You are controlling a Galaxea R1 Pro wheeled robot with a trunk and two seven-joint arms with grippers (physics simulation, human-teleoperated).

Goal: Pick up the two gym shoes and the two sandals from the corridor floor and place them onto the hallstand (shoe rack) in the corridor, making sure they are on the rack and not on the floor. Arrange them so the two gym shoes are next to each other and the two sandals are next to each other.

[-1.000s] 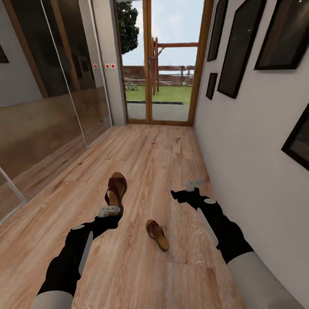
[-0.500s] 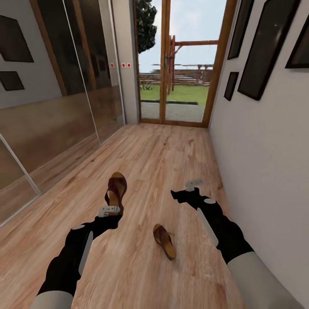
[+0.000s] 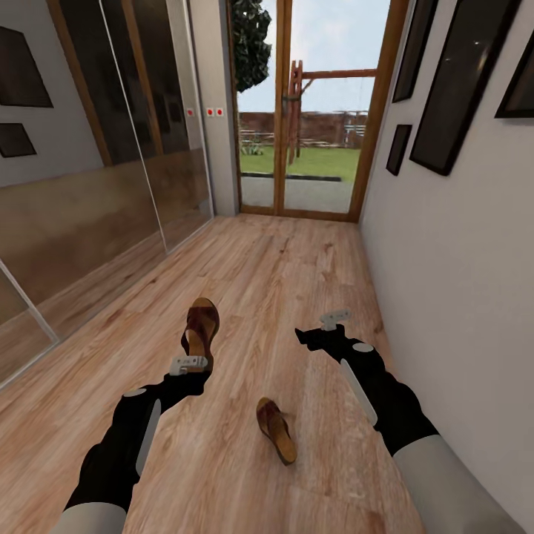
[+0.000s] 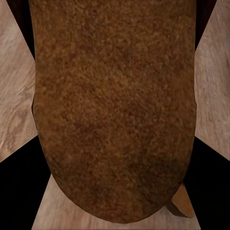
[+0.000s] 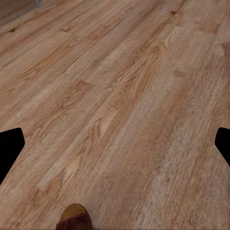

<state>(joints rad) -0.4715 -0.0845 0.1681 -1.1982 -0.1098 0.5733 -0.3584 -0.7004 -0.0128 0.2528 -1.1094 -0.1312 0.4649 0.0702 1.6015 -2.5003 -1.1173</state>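
A brown sandal point(image 3: 201, 327) hangs above the corridor floor point(image 3: 282, 274), with my left gripper point(image 3: 190, 363) shut on its heel end. Its brown sole point(image 4: 115, 105) sits between the dark fingers point(image 4: 19, 191) in the left wrist view. The other sandal point(image 3: 275, 429) lies on the floor between my two arms, and its tip point(image 5: 74, 218) shows in the right wrist view. My right gripper point(image 3: 320, 331) is open above bare planks, with nothing between its fingers point(image 5: 8, 146). The gym shoes and the hallstand are out of view.
A white wall point(image 3: 445, 282) with dark picture frames runs close along the right. Mirrored sliding doors point(image 3: 89, 193) line the left. A wood-framed glass door point(image 3: 311, 148) to a garden closes the far end of the corridor.
The whole view has swung and shifted, so the camera moved. Both arms keep the same pose, and the left gripper still holds its sandal.
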